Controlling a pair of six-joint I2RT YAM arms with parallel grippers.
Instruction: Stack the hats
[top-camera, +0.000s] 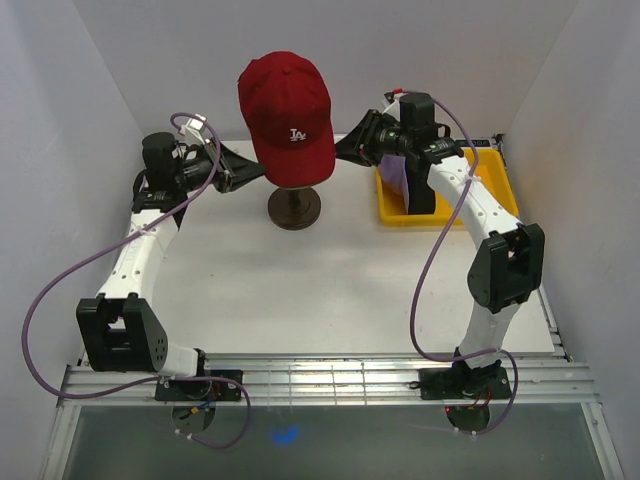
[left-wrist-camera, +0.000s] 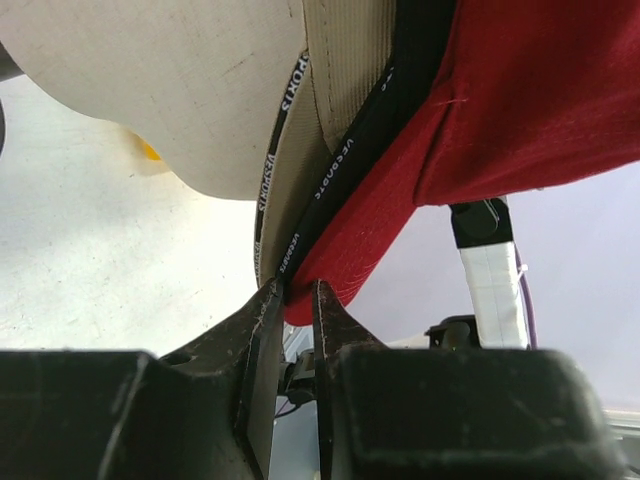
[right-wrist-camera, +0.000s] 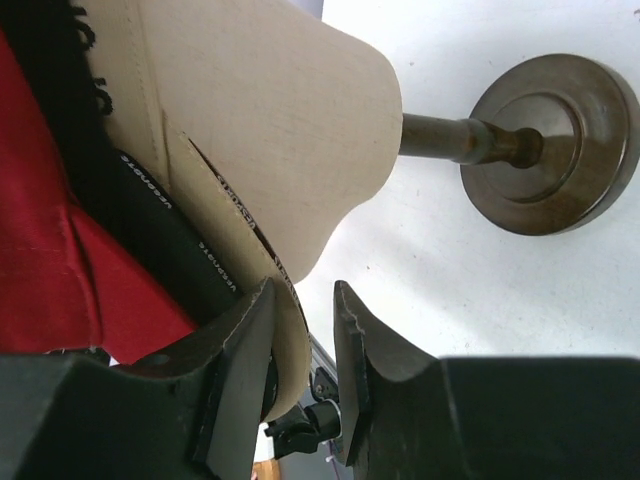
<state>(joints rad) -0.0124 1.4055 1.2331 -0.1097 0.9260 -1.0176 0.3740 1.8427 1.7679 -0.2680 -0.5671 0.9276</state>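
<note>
The left hand (left-wrist-camera: 294, 293) pinches the rim of the red cap (left-wrist-camera: 520, 100), with the mannequin head (left-wrist-camera: 160, 90) just beyond. The right hand (right-wrist-camera: 302, 293), slightly spread, straddles a pale cap edge (right-wrist-camera: 288, 325).

One mannequin head (left-wrist-camera: 150, 90) wears one red cap (top-camera: 288, 110) outermost; right of it, one yellow bin (top-camera: 497, 190), one lavender cap (top-camera: 393, 172).

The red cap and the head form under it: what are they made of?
Red cap: matte woven cloth, going by stitched seams and embroidered logo. Mannequin head: beige, seemingly fabric-covered, with a faint weave; core hidden.
</note>
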